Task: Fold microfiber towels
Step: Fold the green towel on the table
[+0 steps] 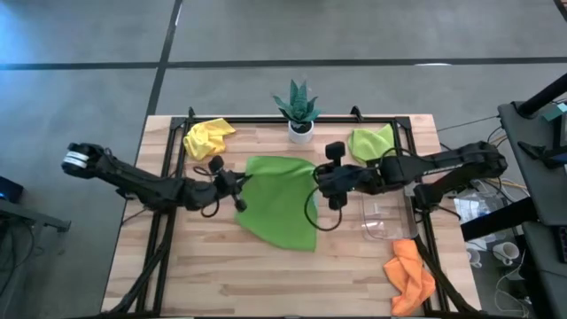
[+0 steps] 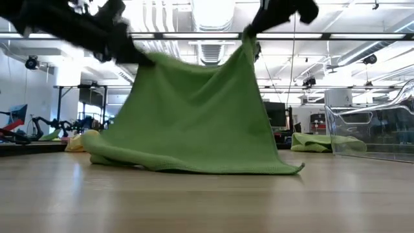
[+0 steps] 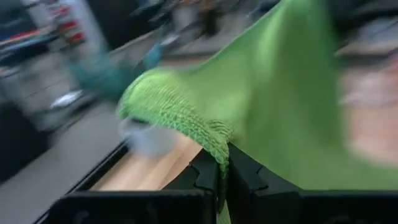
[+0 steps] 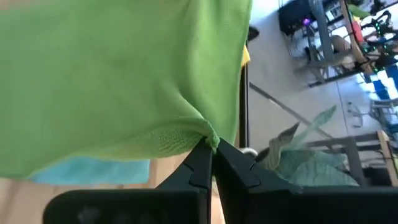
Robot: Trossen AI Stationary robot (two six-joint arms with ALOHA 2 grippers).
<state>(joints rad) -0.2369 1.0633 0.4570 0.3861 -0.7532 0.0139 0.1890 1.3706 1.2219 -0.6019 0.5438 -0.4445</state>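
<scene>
Clamped tight, the left gripper (image 1: 237,182) and the right gripper (image 1: 317,182) each pinch a top corner of a lime green towel (image 1: 282,202), holding it above the table's (image 1: 221,275) middle. Its lower edge drags on the wood. A second lime green towel (image 1: 370,142) lies crumpled beside the potted plant (image 1: 299,109), the yellow towel (image 1: 207,136) and orange towel (image 1: 410,275) sit well apart at opposite corners.

Lime green towel (image 1: 282,202) — plain, finely knitted weave, centre of pale wood-grain table (image 1: 221,283). Second lime green towel (image 1: 370,142), plain. Yellow towel (image 1: 207,136). Orange towel (image 1: 410,275). Light blue cloth (image 4: 93,169) under the green. Potted plant (image 1: 299,105) — teal-green leaves, white pot. Clear tray (image 1: 387,217). Arms black.
</scene>
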